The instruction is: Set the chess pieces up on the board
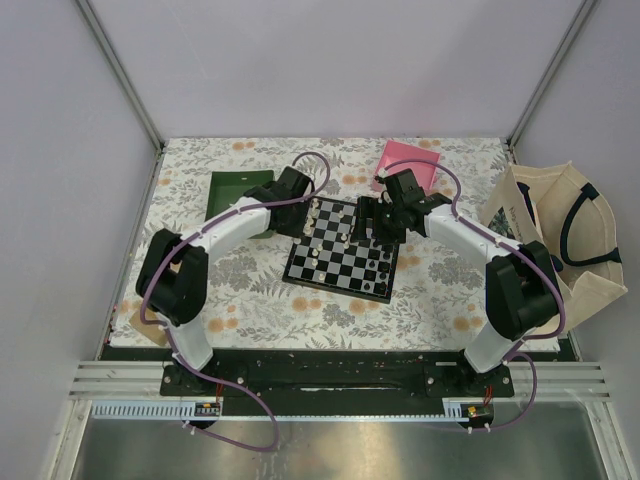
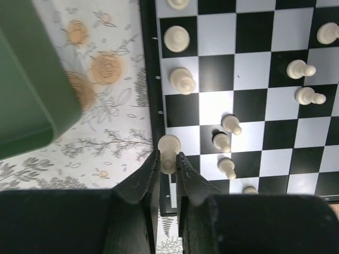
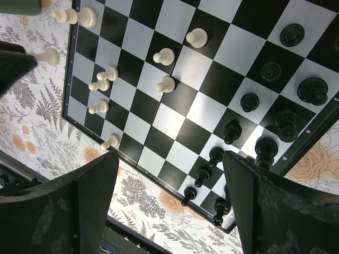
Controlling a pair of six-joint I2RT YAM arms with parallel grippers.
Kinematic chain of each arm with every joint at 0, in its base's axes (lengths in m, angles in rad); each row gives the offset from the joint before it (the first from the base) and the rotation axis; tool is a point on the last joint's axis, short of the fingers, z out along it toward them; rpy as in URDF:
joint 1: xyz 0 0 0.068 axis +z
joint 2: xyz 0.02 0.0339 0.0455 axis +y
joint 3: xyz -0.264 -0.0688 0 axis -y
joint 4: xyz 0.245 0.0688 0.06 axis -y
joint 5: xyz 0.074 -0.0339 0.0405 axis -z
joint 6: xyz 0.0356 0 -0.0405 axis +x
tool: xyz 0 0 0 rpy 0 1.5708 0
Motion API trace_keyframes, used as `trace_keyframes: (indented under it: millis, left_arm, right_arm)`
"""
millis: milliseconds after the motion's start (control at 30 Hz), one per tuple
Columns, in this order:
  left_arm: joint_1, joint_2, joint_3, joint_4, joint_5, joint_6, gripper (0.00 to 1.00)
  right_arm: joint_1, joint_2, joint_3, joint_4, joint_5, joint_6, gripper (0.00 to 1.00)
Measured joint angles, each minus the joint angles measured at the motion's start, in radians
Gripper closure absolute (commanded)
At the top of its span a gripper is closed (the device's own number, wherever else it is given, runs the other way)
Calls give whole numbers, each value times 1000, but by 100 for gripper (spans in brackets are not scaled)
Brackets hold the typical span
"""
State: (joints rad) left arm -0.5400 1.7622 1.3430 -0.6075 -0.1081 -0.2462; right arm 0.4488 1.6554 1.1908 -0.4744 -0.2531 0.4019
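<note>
No writing, number, brand or sign is legible in any view, neither on the board (image 2: pixel 217 34) nor the canvas bag (image 1: pixel 525 205).

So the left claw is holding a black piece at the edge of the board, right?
Not quite. The left claw is holding a white piece, not a black one. The rest is right: it is at the edge of the board. The left wrist view shows this.
</note>
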Motion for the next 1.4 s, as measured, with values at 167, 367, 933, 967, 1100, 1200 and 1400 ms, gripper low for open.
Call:
trace_keyframes:
  millis: [167,367,933,967,1100,1200,1400]
  left_arm:
    - [-22,51,5,5,31,-13,97]
    - [-22,69,10,8,38,-18,97]
    - [-26,126,69,26,35,-17,95]
    - [-26,126,69,26,34,-17,93]
    - [-26,126,69,26,31,-16,90]
    - [-27,132,70,26,29,-16,84]
    - [-29,142,70,26,22,-13,66]
  right_arm:
    - [0,0,0,1,0,0,11]
    - [0,0,0,3,0,0,11]
    - [0,0,0,6,0,-1,11]
    - [0,0,0,6,0,-1,11]
    - [0,0,0,6,0,-1,11]
    - [0,0,0,6,0,-1,11]
    - [0,0,0,6,0,-1,11]
